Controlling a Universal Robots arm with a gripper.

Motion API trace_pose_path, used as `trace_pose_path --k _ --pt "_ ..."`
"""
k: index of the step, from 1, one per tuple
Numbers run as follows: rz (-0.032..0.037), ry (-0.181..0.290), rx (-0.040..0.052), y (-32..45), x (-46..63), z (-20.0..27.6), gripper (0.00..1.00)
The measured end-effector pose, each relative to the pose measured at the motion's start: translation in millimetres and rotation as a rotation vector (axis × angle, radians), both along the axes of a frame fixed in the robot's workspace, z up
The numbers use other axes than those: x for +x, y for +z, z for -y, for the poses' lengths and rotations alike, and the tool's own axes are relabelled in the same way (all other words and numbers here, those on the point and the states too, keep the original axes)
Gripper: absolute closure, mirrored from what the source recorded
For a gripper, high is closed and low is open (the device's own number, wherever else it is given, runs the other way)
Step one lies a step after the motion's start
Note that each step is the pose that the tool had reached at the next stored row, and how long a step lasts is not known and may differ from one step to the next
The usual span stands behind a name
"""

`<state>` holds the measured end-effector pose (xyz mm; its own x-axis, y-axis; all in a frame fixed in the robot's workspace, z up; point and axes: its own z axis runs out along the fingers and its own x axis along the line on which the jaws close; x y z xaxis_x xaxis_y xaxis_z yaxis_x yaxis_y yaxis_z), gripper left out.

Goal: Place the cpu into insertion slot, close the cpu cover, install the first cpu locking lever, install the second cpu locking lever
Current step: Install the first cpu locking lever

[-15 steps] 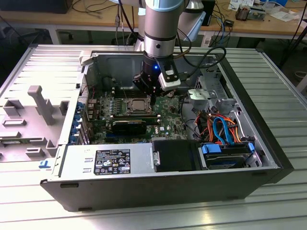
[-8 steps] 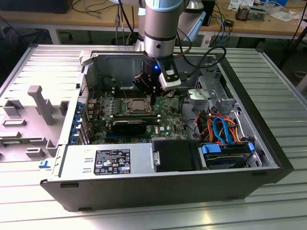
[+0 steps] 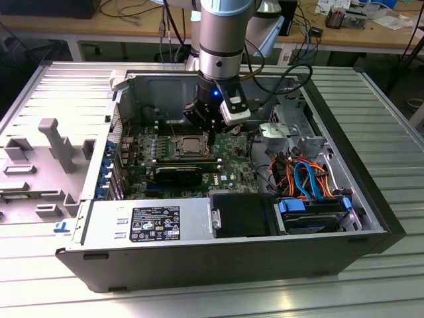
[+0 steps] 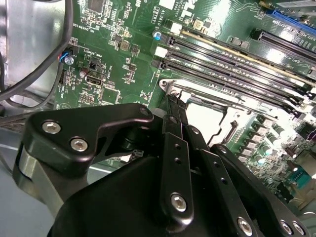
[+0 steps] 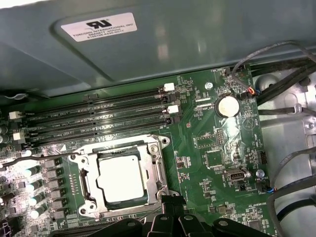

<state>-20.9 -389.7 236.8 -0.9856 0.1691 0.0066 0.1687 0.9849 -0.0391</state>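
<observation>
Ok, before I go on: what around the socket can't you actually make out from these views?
- Locking levers: whether either is latched; in the first wrist view the gripper covers the near edge of the cpu cover.
- Fingertip contact: in the second wrist view the gripper's own links hide it.
- The cpu: too small in the exterior view to judge seating.
- Insertion slot pins: hidden under the chip.

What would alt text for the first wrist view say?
A silver chip sits in its square socket with the metal frame down around it, on a green circuit board. The black gripper is at the socket's edge, beside long black memory slots.
</observation>
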Motion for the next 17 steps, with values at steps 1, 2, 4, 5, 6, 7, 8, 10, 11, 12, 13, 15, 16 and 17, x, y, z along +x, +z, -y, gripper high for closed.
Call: trace_pose_path --k 1,2,4,5,6,7,8,10,11,12,13,15,16,17 --pt "0.0001 0.002 0.0001 0.0 0.0 0.0 0.89" --pt "0.0000 0.004 -0.0001 0.0 0.0 0.0 0.89" --pt "0.0000 0.007 -0.0001 0.0 0.0 0.0 0.89" --pt "0.0000 0.008 0.0000 0.0 0.0 0.0 0.89" --pt "0.0000 0.010 0.0000 0.0 0.0 0.0 0.89" --pt "0.0000 0.012 -0.0001 0.0 0.0 0.0 0.89" --pt "0.0000 0.014 -0.0001 0.0 0.0 0.0 0.89" --pt "0.0000 0.017 -0.0001 0.0 0.0 0.0 0.89" --pt "0.0000 0.018 0.0000 0.0 0.0 0.0 0.89" --pt "0.0000 0.019 0.0000 0.0 0.0 0.0 0.89" --pt "0.0000 0.021 0.0000 0.0 0.0 0.0 0.89" --pt "0.0000 0.024 -0.0001 0.0 0.0 0.0 0.89" --pt "0.0001 0.025 0.0000 0.0 0.0 0.0 0.89" --pt "0.0000 0.026 0.0000 0.0 0.0 0.0 0.89"
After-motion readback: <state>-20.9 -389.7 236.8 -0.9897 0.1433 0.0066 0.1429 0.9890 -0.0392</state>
